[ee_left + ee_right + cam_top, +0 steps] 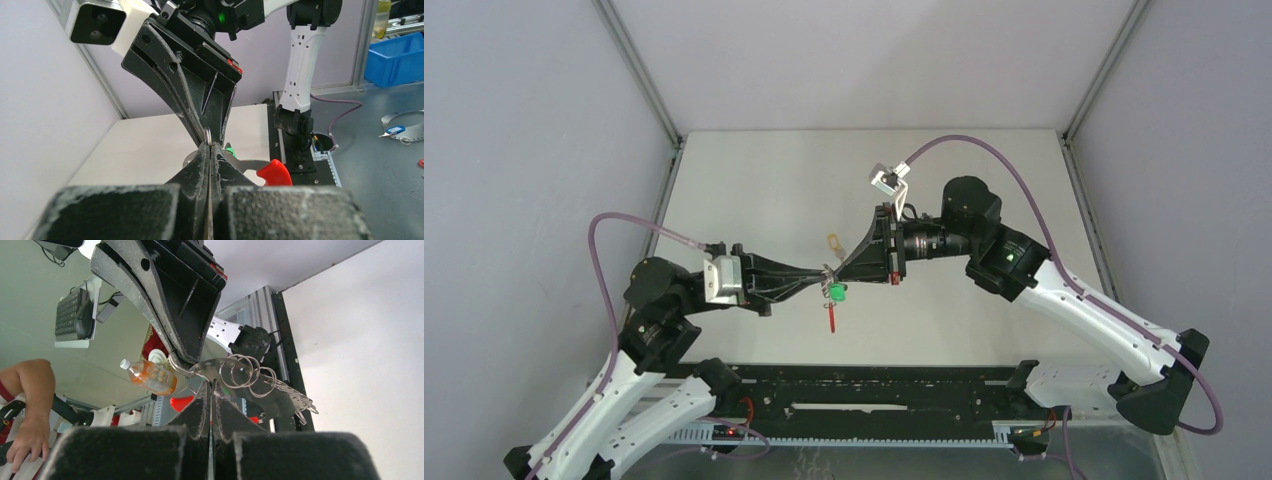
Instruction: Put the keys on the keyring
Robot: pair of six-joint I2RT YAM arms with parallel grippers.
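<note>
Both grippers meet tip to tip above the middle of the table. My left gripper (823, 273) (209, 146) is shut on a thin wire ring of the keyring (207, 135). The right gripper (837, 267) (210, 384) is shut at the edge of the keyring's (245, 371) grey metal strip, which carries several wire loops. A red-headed key hangs below. The green-headed key (837, 292) (230, 150) hangs just under the fingertips; how it is attached is hidden. The yellow-headed key (833, 241) lies on the table behind the grippers.
The white table (754, 190) is walled by grey panels at the left, back and right. A black rail (864, 385) runs along the near edge between the arm bases. The right arm's purple cable (984, 150) arcs over the back of the table.
</note>
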